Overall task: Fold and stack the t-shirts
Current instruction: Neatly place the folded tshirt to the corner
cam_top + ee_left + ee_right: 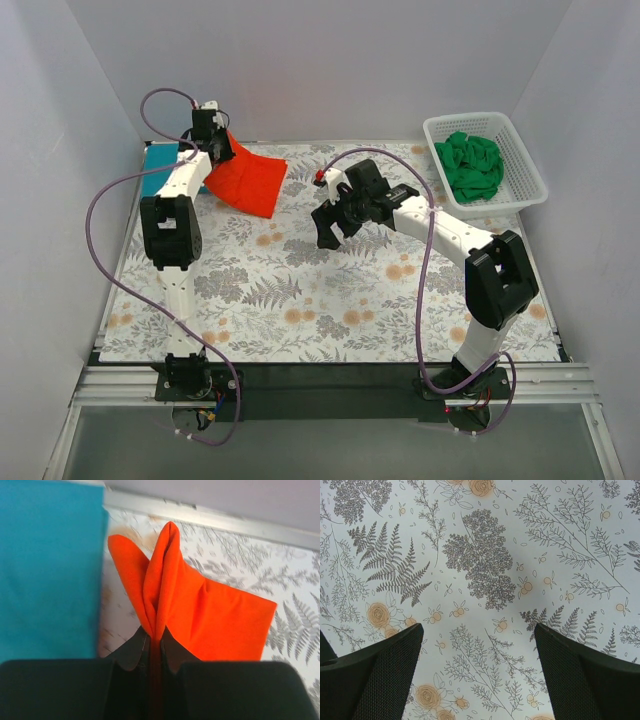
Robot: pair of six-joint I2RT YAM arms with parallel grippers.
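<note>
A folded orange t-shirt (248,180) hangs lifted at the far left of the table; it also shows in the left wrist view (210,615). My left gripper (218,143) is shut on its gathered edge, the cloth pinched between the fingers (132,652). A folded teal t-shirt (160,166) lies flat at the far left edge, beside the orange one, and fills the left of the wrist view (47,565). A crumpled green t-shirt (472,165) lies in the white basket (527,165). My right gripper (330,228) is open and empty above the floral mat (480,595).
The floral mat (330,290) covers the table. The white basket stands at the far right corner. White walls close in the back and both sides. A metal rail (210,520) runs along the far table edge.
</note>
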